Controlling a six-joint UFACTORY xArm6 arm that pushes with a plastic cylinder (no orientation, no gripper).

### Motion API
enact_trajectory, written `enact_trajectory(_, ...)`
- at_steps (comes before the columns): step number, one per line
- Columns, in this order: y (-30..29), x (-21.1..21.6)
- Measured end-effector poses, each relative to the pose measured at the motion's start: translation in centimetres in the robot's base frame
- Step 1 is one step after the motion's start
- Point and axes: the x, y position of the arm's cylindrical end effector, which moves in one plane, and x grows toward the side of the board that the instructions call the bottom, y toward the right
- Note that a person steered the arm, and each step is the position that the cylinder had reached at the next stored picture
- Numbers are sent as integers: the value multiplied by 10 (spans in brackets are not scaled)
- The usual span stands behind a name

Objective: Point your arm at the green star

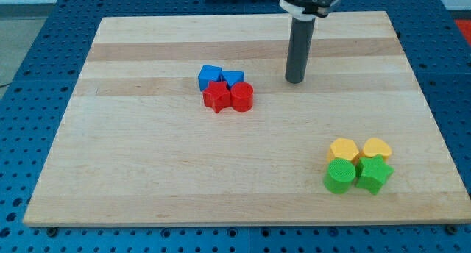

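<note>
The green star (374,173) lies near the view's bottom right corner of the wooden board (147,172). It touches a green cylinder (340,176) on its left, and a yellow heart (377,148) sits just above it. My tip (295,81) rests on the board in the upper middle, far up and to the left of the green star. It touches no block.
A yellow hexagon-like block (344,149) sits above the green cylinder. Left of my tip is a cluster: a blue cube (210,76), a blue triangle (233,78), a red star (216,96) and a red cylinder (242,96).
</note>
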Motion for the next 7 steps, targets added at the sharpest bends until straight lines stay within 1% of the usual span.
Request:
enact_trajectory(2,5,-7)
enact_trajectory(3,62,-6)
enact_trajectory(4,116,6)
enact_trajectory(6,121,6)
enact_trajectory(7,187,15)
